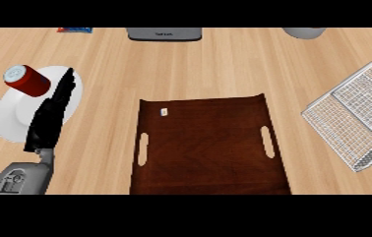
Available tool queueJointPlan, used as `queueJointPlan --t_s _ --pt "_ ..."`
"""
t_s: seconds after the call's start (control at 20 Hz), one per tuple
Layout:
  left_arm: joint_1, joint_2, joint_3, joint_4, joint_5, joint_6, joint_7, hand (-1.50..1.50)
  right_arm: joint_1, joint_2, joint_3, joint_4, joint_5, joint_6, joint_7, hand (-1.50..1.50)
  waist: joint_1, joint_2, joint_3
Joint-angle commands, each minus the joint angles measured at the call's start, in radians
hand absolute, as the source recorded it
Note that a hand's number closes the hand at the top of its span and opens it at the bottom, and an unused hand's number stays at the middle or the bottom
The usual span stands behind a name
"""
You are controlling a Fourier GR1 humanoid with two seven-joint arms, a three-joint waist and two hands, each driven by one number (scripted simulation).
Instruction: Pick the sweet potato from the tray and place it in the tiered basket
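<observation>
A dark brown wooden tray (207, 147) with two slot handles lies in the middle of the counter. Only a tiny white tag (164, 111) shows on it, near its far left corner; no sweet potato shows anywhere in the head view. The wire tiered basket (345, 118) stands at the right edge, tilted in the view, and nothing shows inside it. My left hand (49, 118) is at the left, fingers straight and pointing away, lying over a white plate. It holds nothing. My right hand does not show.
The white plate (15, 118) at the left carries a red can (27, 79) with a pale lid. A grey appliance (164, 33) sits at the far edge, a blue and red packet (75, 29) at the far left, a grey vessel (303, 32) at the far right.
</observation>
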Motion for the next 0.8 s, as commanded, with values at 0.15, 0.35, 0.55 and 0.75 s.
queueJointPlan --t_s 0.15,0.35,0.55,0.75 --pt "0.018 -0.026 -0.008 -0.049 -0.022 -0.007 0.023 0.0 -0.206 0.057 0.119 0.295 0.109 0.086 -0.196 1.5 0.021 0.003 0.0" --pt "0.023 -0.004 0.03 -0.03 -0.001 -0.041 0.002 0.0 -0.247 0.123 0.153 0.408 0.119 0.151 -0.287 1.5 0.012 0.001 0.0" --pt "-0.074 -0.045 0.023 0.042 -0.039 -0.014 0.026 0.0 -0.392 0.128 0.178 0.533 0.148 0.272 -0.303 1.5 0.006 0.002 0.0" --pt "-0.018 -0.037 0.022 0.036 -0.045 -0.018 -0.023 0.0 -0.375 0.174 0.183 0.667 0.078 0.384 -0.234 -1.5 0.017 0.005 0.0"
